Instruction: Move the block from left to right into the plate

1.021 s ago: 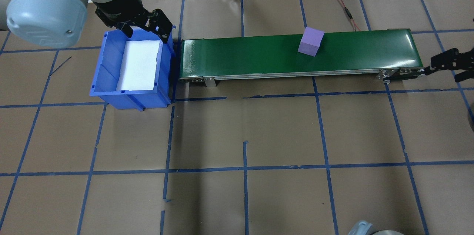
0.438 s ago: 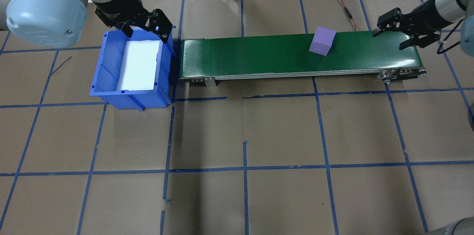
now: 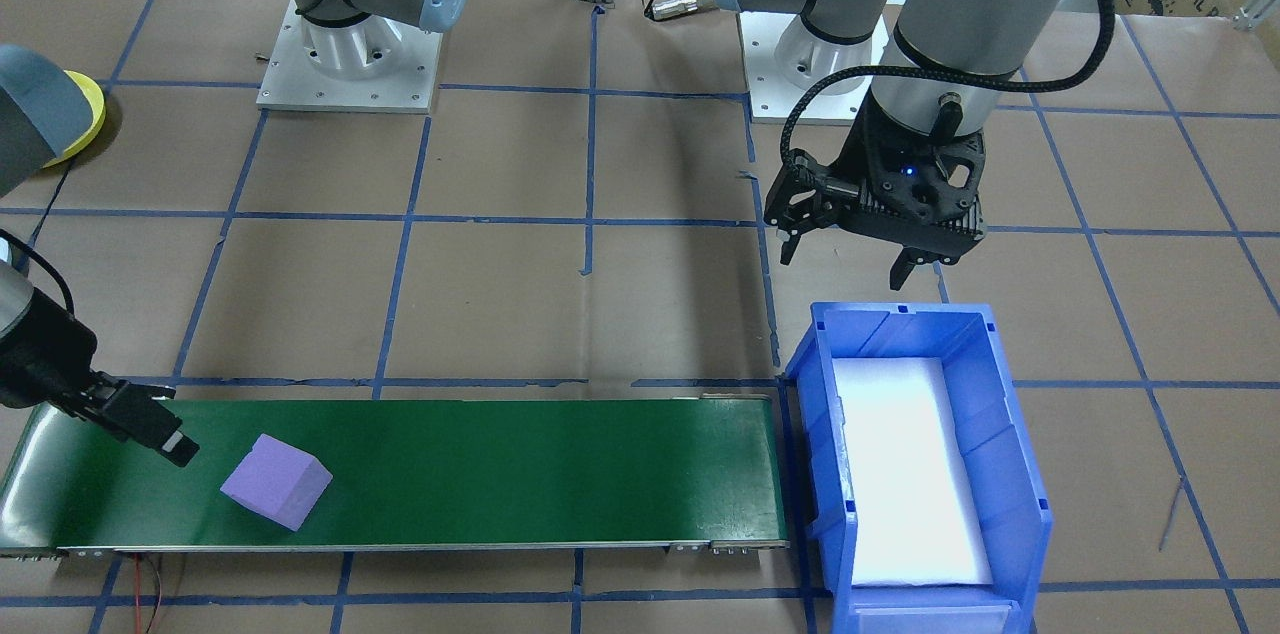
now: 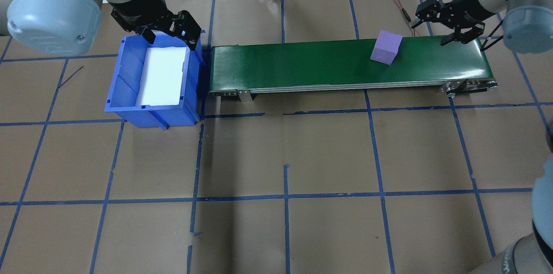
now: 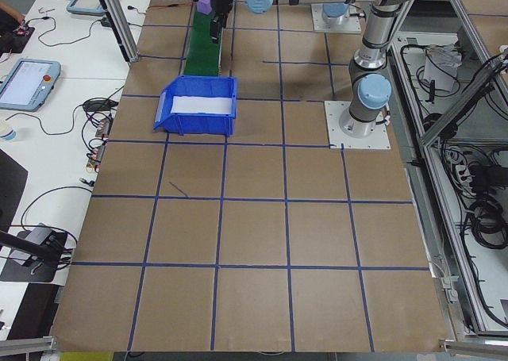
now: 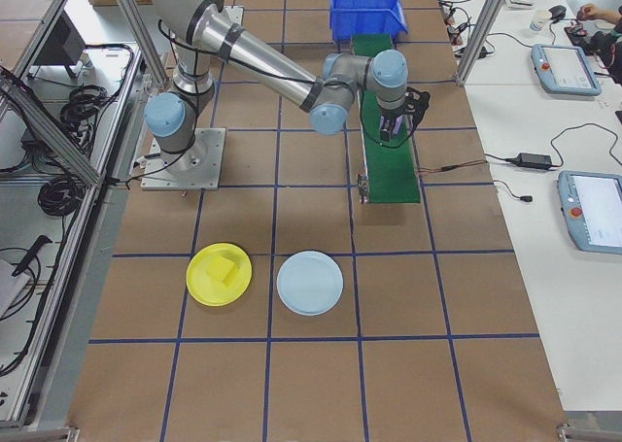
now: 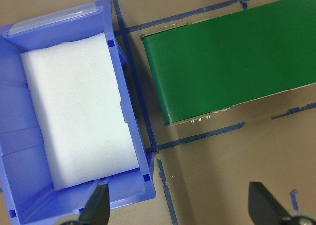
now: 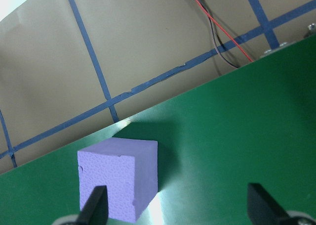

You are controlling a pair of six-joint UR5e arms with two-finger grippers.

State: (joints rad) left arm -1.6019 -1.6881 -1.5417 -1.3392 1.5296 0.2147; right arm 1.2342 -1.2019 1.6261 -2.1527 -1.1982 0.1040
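A purple foam block (image 4: 386, 47) (image 3: 276, 492) (image 8: 118, 183) sits on the green conveyor belt (image 4: 302, 64) near its right end. My right gripper (image 4: 432, 32) (image 8: 178, 207) hovers open and empty just right of the block, at the belt's far edge. The block lies to the left between the fingertips in the right wrist view. My left gripper (image 4: 170, 34) (image 3: 843, 266) (image 7: 181, 207) hangs open and empty over the far rim of the blue bin (image 4: 125, 75). The yellow plate (image 6: 219, 273) (image 3: 85, 119) rests on the table near the right arm's base, with a yellow piece on it.
White foam lines the blue bin (image 3: 1000, 414) at the belt's left end. A light blue plate (image 6: 309, 283) lies beside the yellow one. A red and black cable (image 4: 404, 10) runs behind the belt's right end.
The block has ridden to the right along the belt. My right arm swung from off the belt's right end to its far edge, close to the block. The left arm stayed still.
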